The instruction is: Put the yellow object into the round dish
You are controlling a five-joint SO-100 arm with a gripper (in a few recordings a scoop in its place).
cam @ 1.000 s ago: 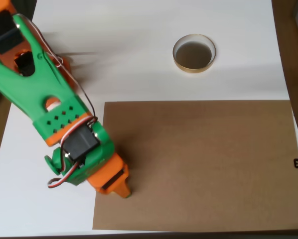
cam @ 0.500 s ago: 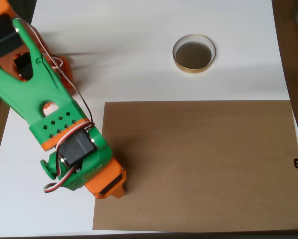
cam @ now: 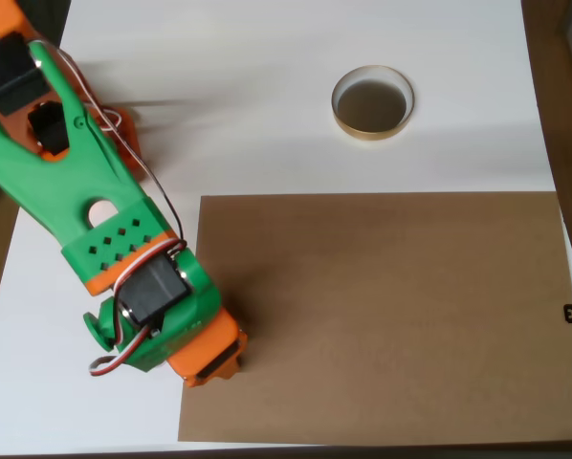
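In the overhead view the gripper [cam: 212, 361] points down at the left edge of a brown sheet [cam: 382, 316] — its orange tip is seen from above and the fingers are hidden under the green and orange arm [cam: 85, 206], so I cannot tell whether they are parted or closed. The round dish [cam: 372, 102] sits well apart, on the white desk [cam: 257, 86] beyond the sheet's far edge, toward the upper right.
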